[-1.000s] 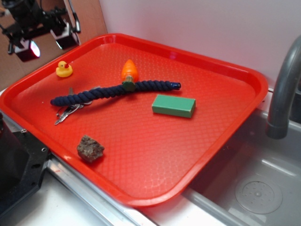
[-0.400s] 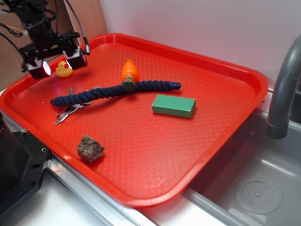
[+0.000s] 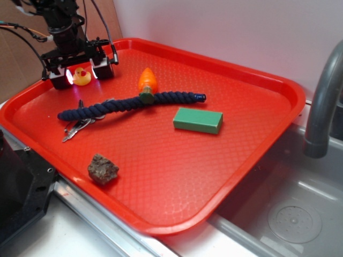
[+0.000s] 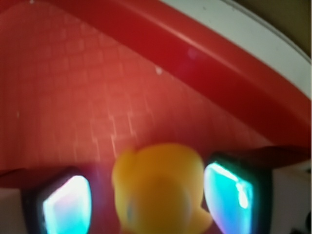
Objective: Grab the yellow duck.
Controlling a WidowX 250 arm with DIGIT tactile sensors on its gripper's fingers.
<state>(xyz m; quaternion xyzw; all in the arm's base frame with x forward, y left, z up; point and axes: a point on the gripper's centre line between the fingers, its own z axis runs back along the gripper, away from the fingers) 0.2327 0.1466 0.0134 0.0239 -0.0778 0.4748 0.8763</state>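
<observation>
The tiny yellow duck (image 3: 82, 76) sits on the red tray (image 3: 161, 160) near its far left corner. My gripper (image 3: 81, 72) has come down around it, one finger on each side, and is open. In the wrist view the duck (image 4: 158, 192) fills the bottom centre, blurred, between the two glowing pads (image 4: 228, 197). A small gap shows on its left; the right pad is very close to it. I cannot tell whether either pad touches the duck.
An orange carrot toy (image 3: 147, 83) lies on a dark blue rope (image 3: 128, 104) right of the duck. A green block (image 3: 198, 120), a brown rock (image 3: 103, 168) and metal keys (image 3: 75, 127) also lie on the tray. A sink (image 3: 292, 214) and faucet (image 3: 324, 96) stand at right.
My gripper has moved right and down from the tray's far left corner until its open fingers straddle the duck. The duck has shifted a little to the right; the other things have not moved.
</observation>
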